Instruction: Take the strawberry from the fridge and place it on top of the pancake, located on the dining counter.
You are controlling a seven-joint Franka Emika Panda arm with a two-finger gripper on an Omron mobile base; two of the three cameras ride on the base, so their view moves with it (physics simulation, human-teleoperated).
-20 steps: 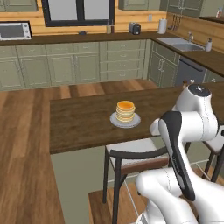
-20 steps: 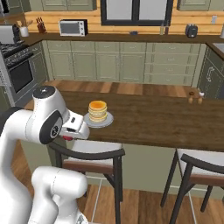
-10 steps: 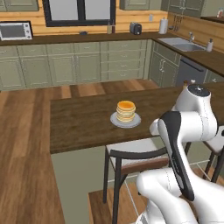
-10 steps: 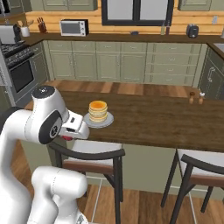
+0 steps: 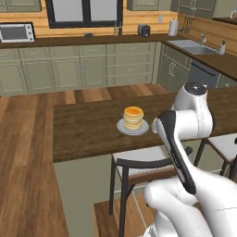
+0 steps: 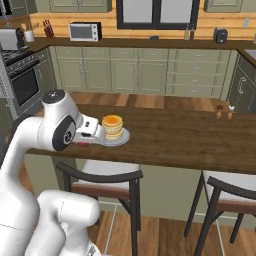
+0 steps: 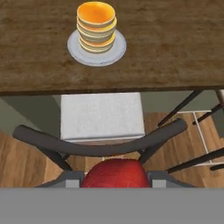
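Red strawberry (image 7: 114,173) within tool (image 7: 114,178) fingers

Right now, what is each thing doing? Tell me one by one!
strawberry: held between the fingers, above the stool, not yet over the counter.
gripper: shut on the strawberry.
pancake: stacked upright on its plate, nothing on top.
plate: resting flat on the dining counter.
stool: tucked under the counter edge.

Pancake (image 5: 133,116) on dining counter (image 5: 83,129)
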